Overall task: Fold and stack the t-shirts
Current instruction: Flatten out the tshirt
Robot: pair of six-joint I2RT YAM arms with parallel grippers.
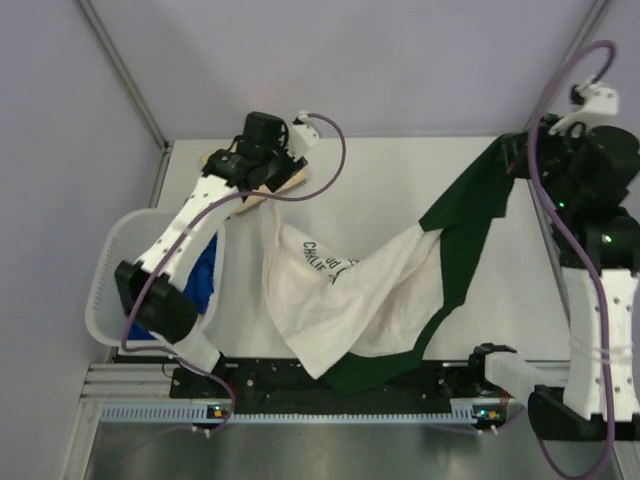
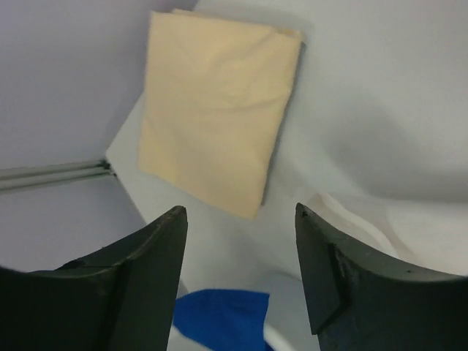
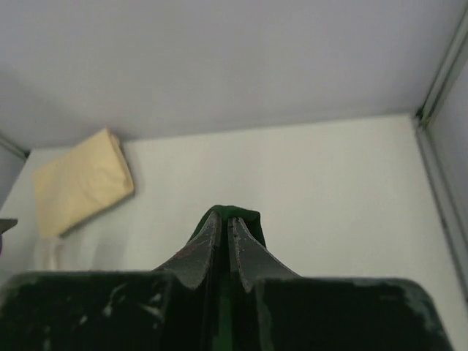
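1. Your left jaws stand apart above the folded tan t-shirt (image 2: 216, 110), far left.
2. Your right jaws clamp the green sleeve of the white t-shirt (image 1: 340, 310), far right; its body lies on the counter (image 1: 400, 180).

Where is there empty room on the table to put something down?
The table is bare along the back, between the tan shirt and the green sleeve. There is also room on the right, between that sleeve and the right arm. The white shirt crowds the front middle.
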